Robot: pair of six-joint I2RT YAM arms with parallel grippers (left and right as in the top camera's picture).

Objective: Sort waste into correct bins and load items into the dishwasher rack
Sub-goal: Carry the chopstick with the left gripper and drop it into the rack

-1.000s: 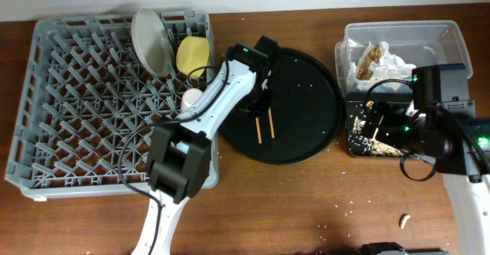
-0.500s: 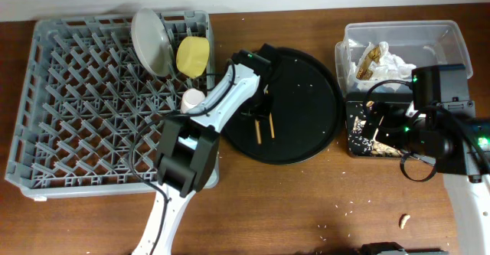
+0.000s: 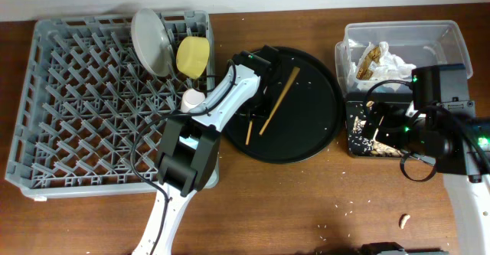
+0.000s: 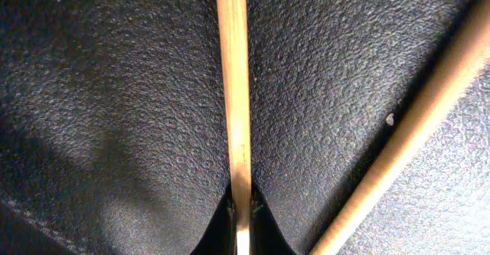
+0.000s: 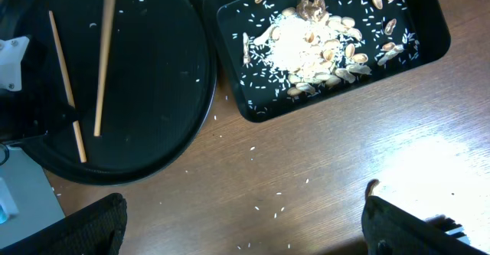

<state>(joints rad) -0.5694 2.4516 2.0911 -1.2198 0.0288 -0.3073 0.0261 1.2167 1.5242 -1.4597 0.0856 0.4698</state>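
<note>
Centrally at the lower frame edge, one chopstick point(image 4: 233, 94) is pinched by the clenched left tool point(image 4: 241, 209); the second chopstick point(image 4: 429, 117) is seen diagonally at right, apart.

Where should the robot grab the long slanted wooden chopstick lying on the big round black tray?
I'd pinch the slanted wooden chopstick near its middle, coming straight down from above, fingers across its thin width. It lies flat on the round black tray, apart from the other chopstick, which the left gripper pinches.
</note>
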